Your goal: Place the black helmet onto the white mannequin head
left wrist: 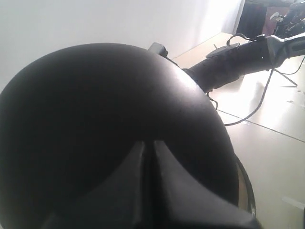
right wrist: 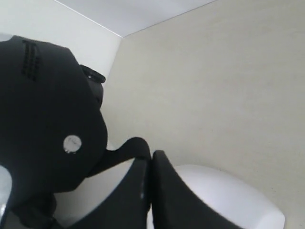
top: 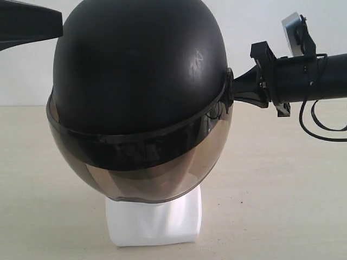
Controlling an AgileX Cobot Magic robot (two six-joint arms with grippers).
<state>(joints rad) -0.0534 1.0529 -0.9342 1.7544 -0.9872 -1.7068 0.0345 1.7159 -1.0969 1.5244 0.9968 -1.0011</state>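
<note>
The black helmet (top: 141, 59) sits over the white mannequin head, whose blocky neck base (top: 154, 219) shows under the smoky brown visor (top: 146, 173). My right gripper (top: 234, 89) is at the helmet's right side by the visor pivot. In the right wrist view its fingers (right wrist: 151, 155) are pressed together on the end of a black strap (right wrist: 126, 148) that runs from the helmet's ear flap (right wrist: 47, 119), with the white head (right wrist: 228, 191) behind. My left gripper (left wrist: 148, 143) is shut, its tips against the helmet's shell (left wrist: 95, 119). The face is hidden.
The head stands on a beige table (top: 282, 179) before a white wall. Black cables (top: 312, 116) hang from my right arm (left wrist: 228, 62). My left arm (top: 27, 24) comes in at the upper left, beside the helmet.
</note>
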